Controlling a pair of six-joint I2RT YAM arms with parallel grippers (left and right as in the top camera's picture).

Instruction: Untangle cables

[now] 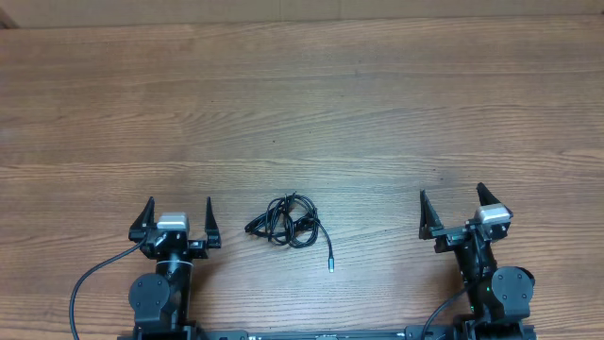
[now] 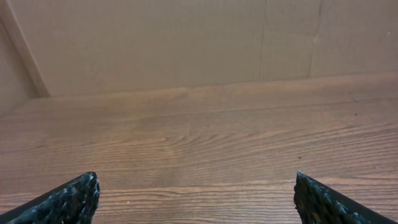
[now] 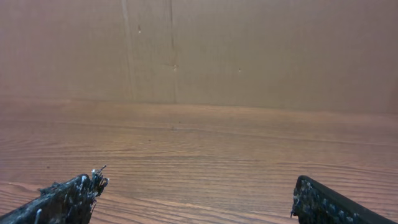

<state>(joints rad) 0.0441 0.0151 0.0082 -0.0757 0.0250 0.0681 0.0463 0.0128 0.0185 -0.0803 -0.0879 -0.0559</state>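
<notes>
The left jaws are spread wide with nothing between them. From the left wrist only the dark fingertips [image 2: 74, 199] poke in, cut off by the bottom of the view. The right jaws are just as wide and empty, their fingertips [image 3: 68, 199] cropped the same way, one carrying ragged bits too blurred to name. Between the two sets of jaws, close to the robot-side edge of the tabletop [image 1: 302, 94] and nearer the left pair, the cables [image 1: 288, 222] lie in a small knot. One strand trails out to a silver-tipped plug [image 1: 330, 265]. How many cords are in there, can't tell. Neither wrist camera catches them.
</notes>
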